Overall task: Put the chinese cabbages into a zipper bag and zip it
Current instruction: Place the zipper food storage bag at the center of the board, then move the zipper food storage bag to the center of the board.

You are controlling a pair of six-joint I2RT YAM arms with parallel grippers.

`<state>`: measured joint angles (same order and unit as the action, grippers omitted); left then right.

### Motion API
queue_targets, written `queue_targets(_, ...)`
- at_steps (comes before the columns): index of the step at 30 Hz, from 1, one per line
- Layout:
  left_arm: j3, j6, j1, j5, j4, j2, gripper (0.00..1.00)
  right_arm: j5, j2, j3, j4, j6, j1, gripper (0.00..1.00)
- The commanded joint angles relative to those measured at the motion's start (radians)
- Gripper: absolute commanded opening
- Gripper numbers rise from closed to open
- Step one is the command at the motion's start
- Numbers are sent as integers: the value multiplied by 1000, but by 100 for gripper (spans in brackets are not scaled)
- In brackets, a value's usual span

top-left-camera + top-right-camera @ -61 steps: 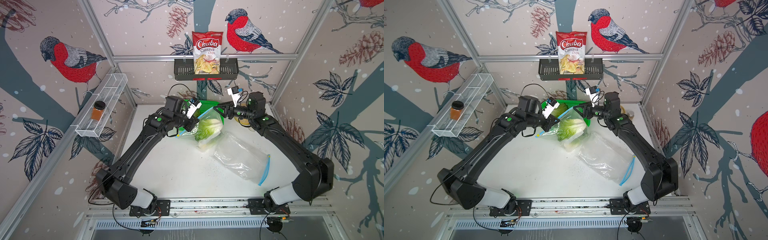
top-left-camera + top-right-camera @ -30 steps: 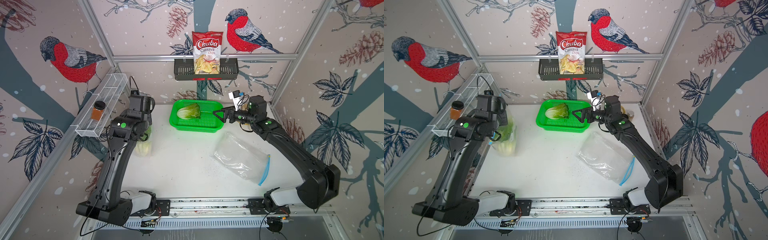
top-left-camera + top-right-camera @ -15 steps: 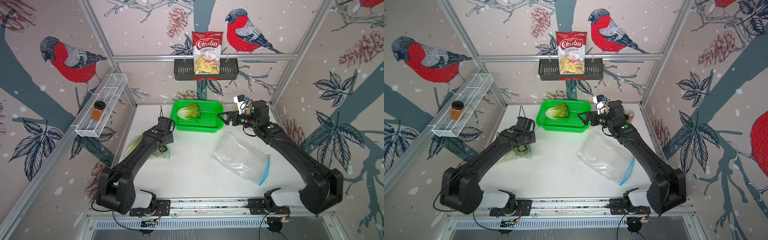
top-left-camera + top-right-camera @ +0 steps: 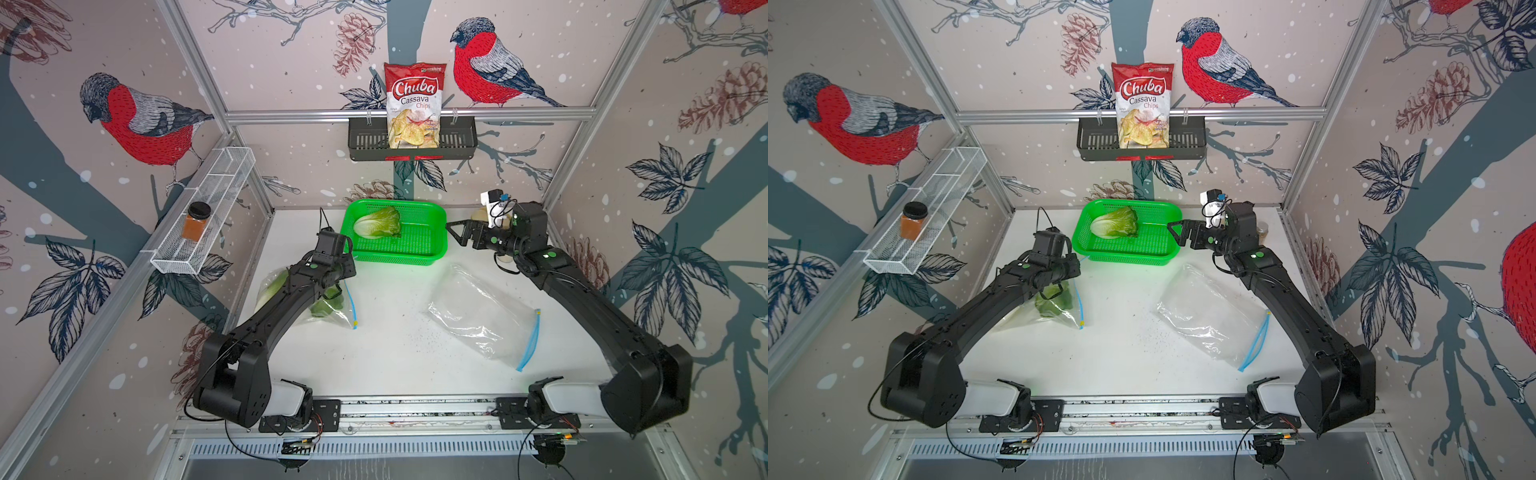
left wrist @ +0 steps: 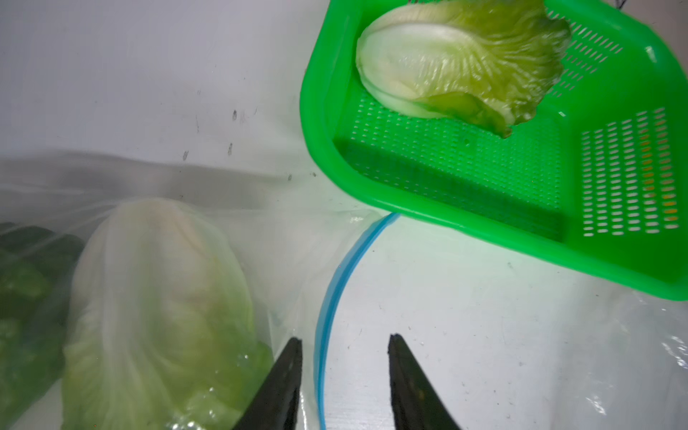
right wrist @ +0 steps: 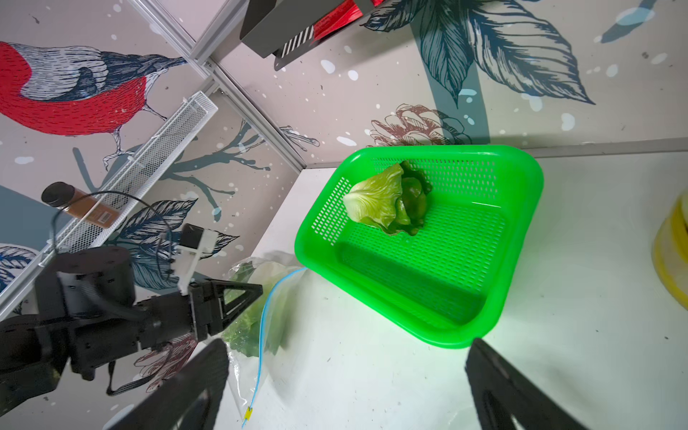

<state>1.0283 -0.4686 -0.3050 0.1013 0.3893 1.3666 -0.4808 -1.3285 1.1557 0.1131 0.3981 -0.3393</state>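
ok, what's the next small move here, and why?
Probably move the left gripper over toward the green basket and the lone cabbage lying in it. An empty bag lies flat nearby to take it; the left gripper stands open over the blue zip of the filled bag.

One cabbage [image 4: 378, 223] lies in the basket [image 4: 399, 258] at the bench's [image 4: 395, 353] back. Before it, a zipper bag [image 4: 338, 318] holding cabbages [image 5: 156, 298] lies left, a second bag [image 4: 478, 320] right.
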Motion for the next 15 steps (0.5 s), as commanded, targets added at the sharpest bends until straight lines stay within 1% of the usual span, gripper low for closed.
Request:
queue_targets(1,28,3,0,-47,10,-31,51,18,4,8,25,28,14,100)
queue_targets(4,61,-19,-2,-94,21,-46,55,63,8,18,77,41,27,100)
queue_targets(7,85,-48,-28,-163,-2,-47,58,143,15,16,144,66,44,100)
queue_targets(11,108,-74,-105,-260,-63,-9,61,257,40,-31,221,104,80,100)
queue_targets(15,111,-60,-186,-342,-156,59,63,257,70,-100,250,138,129,100)
